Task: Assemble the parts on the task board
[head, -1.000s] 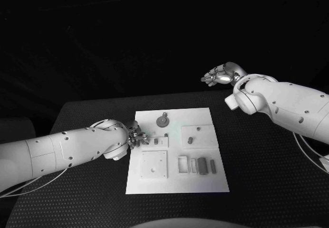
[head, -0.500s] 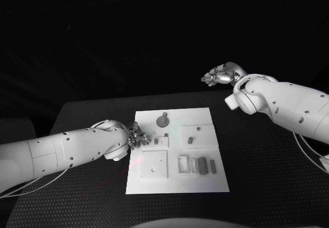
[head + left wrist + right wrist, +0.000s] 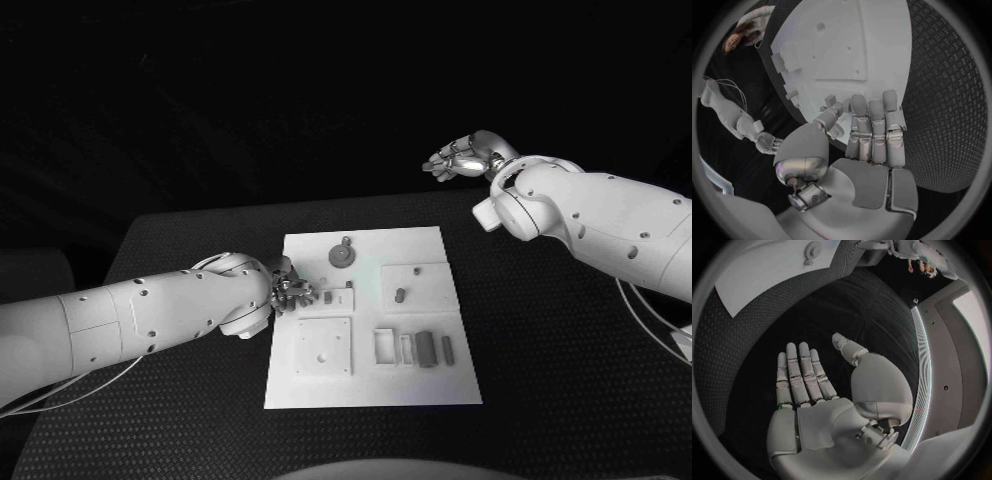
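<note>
The white task board (image 3: 433, 385) lies in the middle of the black table. On it are a round grey part (image 3: 342, 254), a small peg (image 3: 397, 295) and a row of grey parts (image 3: 428, 348) near its right edge. My left hand (image 3: 293, 290) is at the board's left edge, next to two small parts (image 3: 329, 296). In the left wrist view its fingers (image 3: 873, 130) lie straight over the board's (image 3: 842, 45) edge, the thumb close to a small part (image 3: 831, 101), with nothing plainly held. My right hand (image 3: 462, 157) hangs raised beyond the table's far edge, fingers (image 3: 801, 372) spread and empty.
A square white plate (image 3: 325, 345) and a rectangular frame (image 3: 387, 345) sit on the board's near half. Black textured table (image 3: 562, 400) surrounds the board on all sides. The right wrist view shows a corner of the board (image 3: 761, 277) far off.
</note>
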